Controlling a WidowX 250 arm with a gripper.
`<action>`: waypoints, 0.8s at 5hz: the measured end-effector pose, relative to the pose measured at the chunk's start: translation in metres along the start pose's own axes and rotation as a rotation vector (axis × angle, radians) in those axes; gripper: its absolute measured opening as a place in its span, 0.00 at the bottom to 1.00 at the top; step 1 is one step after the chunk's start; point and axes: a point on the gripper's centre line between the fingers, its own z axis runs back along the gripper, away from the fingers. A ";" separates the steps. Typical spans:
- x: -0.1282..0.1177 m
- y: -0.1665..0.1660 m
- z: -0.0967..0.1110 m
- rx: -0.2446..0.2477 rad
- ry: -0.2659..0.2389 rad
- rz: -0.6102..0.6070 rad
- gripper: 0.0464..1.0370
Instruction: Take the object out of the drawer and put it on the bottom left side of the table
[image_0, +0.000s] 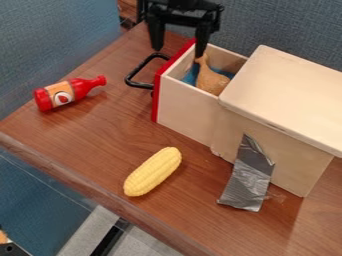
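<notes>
Camera view: you look down on the worktop (87, 137).
Pincer (179, 49): you have it apart, by the drawer (187, 107).
Chicken leg (212, 82): inside that open drawer.
Corn (153, 171): near your box (287, 95).

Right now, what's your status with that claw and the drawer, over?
Claw open, at the drawer's front end. Toy chicken leg inside the open drawer. Corn on the table, possibly crowding the drop spot.
</notes>
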 end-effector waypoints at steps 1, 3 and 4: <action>0.003 -0.016 -0.001 -0.010 -0.023 0.017 0.96; 0.012 -0.021 -0.027 0.019 -0.117 0.239 0.96; 0.013 -0.022 -0.028 0.025 -0.182 0.367 0.96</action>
